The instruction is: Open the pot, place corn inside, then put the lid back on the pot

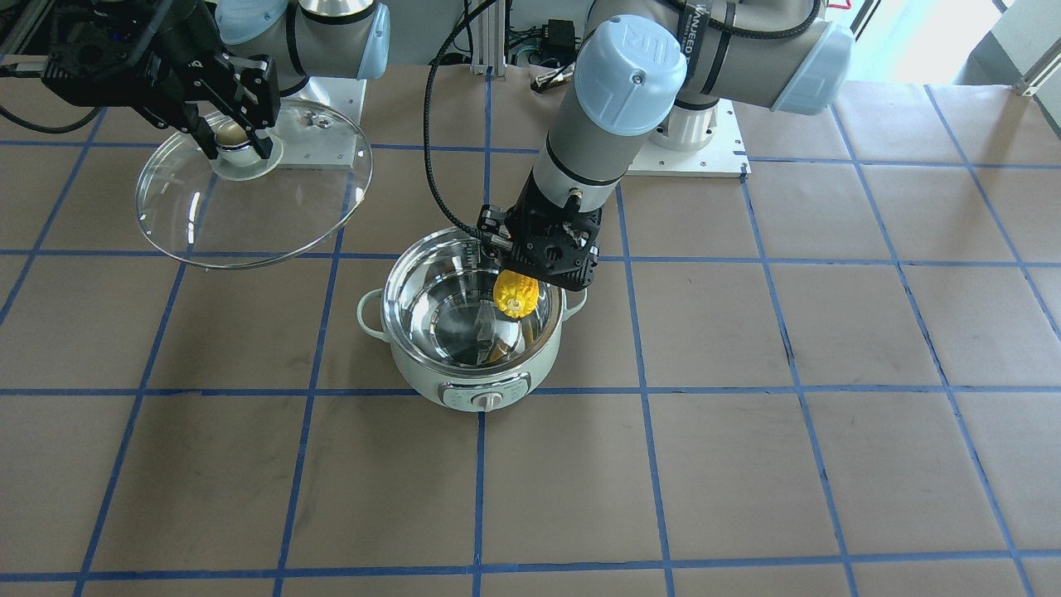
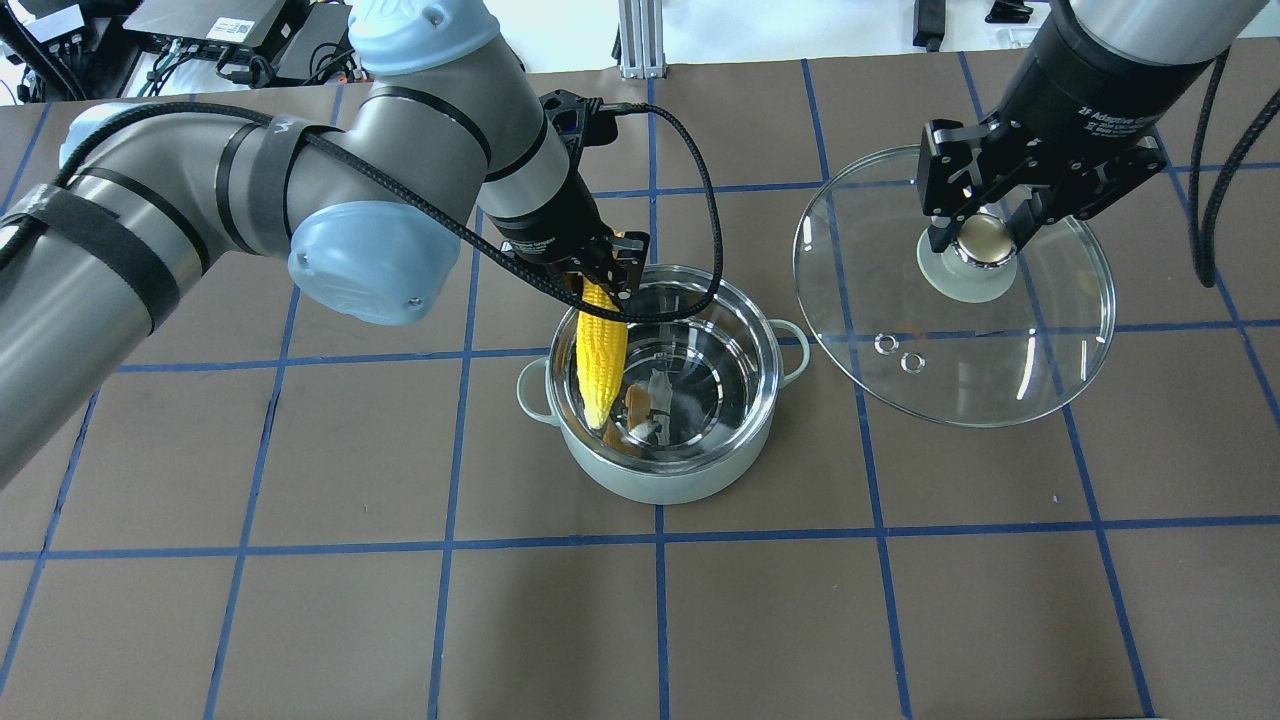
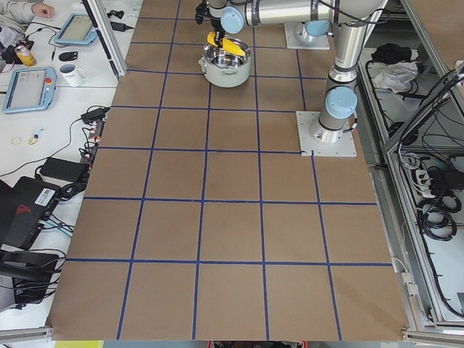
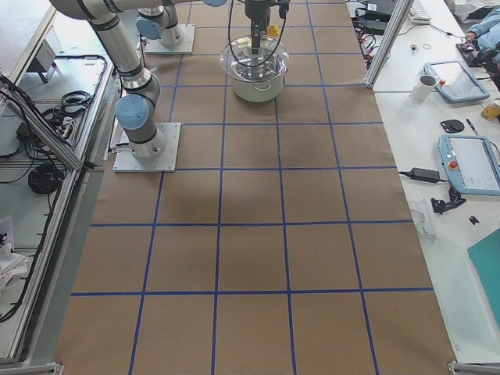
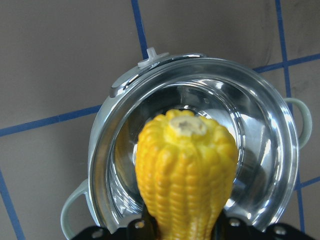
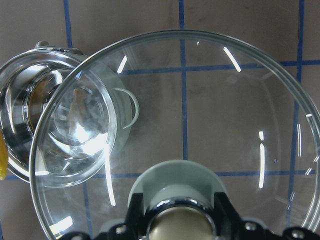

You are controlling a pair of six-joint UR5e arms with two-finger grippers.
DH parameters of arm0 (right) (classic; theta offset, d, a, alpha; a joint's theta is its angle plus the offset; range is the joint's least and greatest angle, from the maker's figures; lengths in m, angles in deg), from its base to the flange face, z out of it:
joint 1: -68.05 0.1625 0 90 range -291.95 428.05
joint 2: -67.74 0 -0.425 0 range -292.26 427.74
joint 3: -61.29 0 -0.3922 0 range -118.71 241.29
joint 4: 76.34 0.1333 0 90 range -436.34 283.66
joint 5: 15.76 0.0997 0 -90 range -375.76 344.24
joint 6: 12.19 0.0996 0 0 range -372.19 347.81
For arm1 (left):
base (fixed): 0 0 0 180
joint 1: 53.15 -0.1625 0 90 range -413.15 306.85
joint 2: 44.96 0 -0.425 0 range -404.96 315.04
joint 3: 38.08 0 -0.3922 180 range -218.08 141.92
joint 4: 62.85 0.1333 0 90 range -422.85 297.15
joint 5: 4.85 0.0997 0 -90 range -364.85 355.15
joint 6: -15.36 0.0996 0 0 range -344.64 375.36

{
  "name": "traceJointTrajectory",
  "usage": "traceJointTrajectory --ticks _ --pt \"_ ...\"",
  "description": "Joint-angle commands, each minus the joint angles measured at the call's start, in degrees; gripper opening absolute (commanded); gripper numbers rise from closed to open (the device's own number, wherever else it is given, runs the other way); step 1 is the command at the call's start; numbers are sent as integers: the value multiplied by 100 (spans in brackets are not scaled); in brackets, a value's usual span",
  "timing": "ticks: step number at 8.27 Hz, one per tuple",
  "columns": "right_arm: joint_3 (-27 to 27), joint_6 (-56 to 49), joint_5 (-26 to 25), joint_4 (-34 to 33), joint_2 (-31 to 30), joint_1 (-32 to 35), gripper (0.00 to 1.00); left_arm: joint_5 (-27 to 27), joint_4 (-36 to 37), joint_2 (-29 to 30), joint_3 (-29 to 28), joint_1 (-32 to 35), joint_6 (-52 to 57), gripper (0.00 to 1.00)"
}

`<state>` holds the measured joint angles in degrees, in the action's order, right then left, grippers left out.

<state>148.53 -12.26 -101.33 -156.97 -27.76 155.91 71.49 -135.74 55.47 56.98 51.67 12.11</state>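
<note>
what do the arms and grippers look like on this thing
Both the left arm and right arm are grey tubes with pale blue joint caps; one cap on the left carries an embossed UR logo. Black straps bind a braided black cable along the left arm. The left gripper and right gripper are black two-finger units; white lettering marks the right wrist.

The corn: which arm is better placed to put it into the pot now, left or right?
Left. The left gripper holds the corn right over the open pot. The right gripper is busy: it holds the lid in the air beside the pot.
</note>
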Motion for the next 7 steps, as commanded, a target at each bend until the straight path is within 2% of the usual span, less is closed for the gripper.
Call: traceJointTrajectory --ticks 1,4,5,6,7 --pt "12 -11 -4 30 -5 3 32 -276 502 502 4 47 -9 0" --pt "12 -11 -4 47 -5 3 32 -400 821 794 4 65 -9 2" --pt "12 -11 5 39 -5 3 32 -357 760 794 4 65 -26 41" --pt "20 -11 -3 47 -5 3 32 -348 750 820 22 65 -26 88" --pt "21 -11 14 48 -5 3 32 -321 742 829 22 74 -26 100"
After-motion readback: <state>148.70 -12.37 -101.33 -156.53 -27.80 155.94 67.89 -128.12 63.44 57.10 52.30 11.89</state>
